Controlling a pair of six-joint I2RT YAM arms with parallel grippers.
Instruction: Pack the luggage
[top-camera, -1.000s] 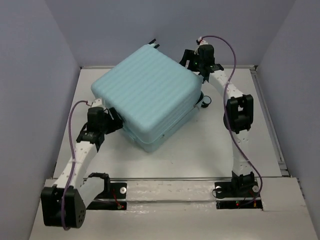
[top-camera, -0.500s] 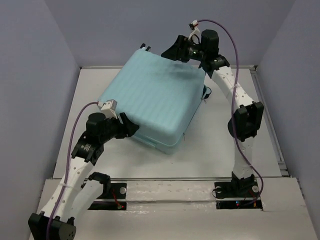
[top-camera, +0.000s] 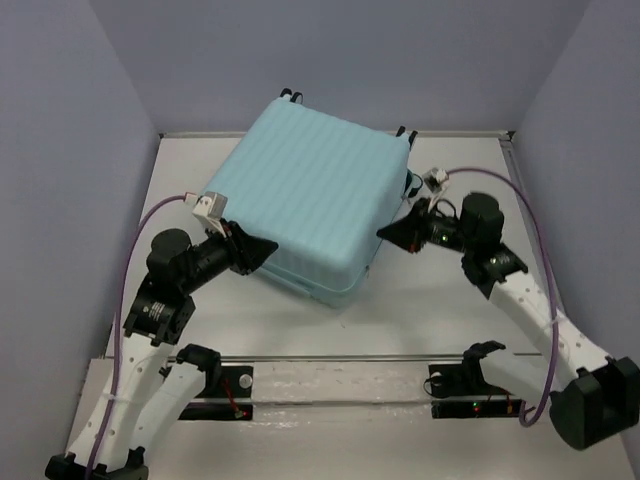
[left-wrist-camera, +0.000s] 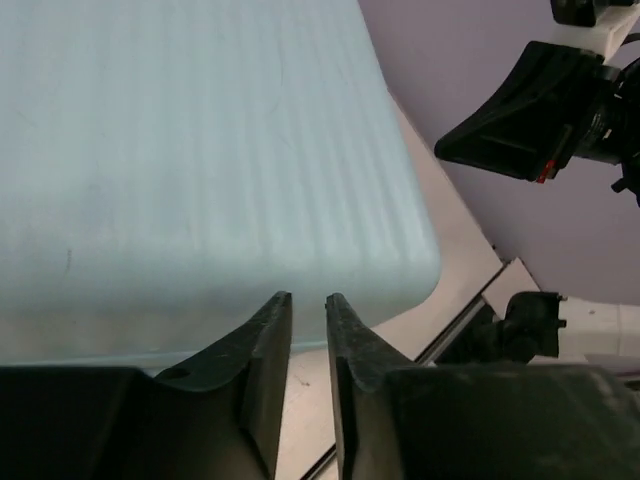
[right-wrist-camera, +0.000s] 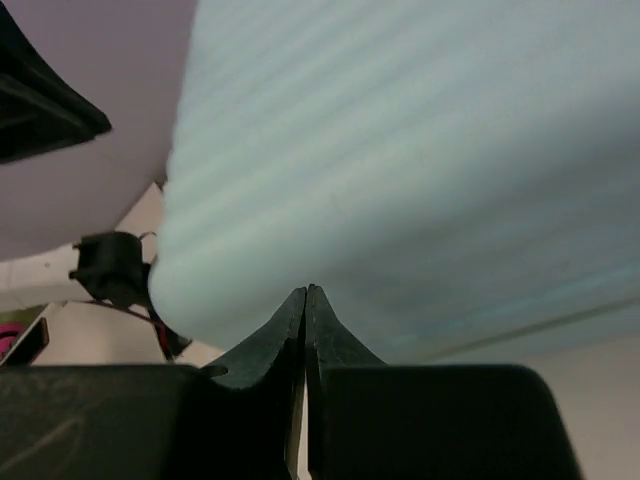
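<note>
The luggage (top-camera: 310, 200) is a pale aqua ribbed hard-shell case lying closed on the table, with small black wheels (top-camera: 290, 94) at its far edge. My left gripper (top-camera: 270, 247) points at its near left edge. In the left wrist view the left gripper (left-wrist-camera: 308, 298) has a narrow gap between its fingers with nothing in it, just short of the shell (left-wrist-camera: 200, 150). My right gripper (top-camera: 383, 232) points at the case's right side. Seen from the right wrist, the right gripper (right-wrist-camera: 306, 290) is shut and empty, tips close to the shell (right-wrist-camera: 420, 180).
The white table (top-camera: 430, 290) is walled in by grey-violet panels on three sides. A metal rail (top-camera: 340, 357) runs along the near edge between the arm bases. A raised lip (top-camera: 540, 250) borders the table's right side.
The right arm swung from the luggage's far corner down to its right side and its gripper shut. The left gripper narrowed. The luggage turned early on.
</note>
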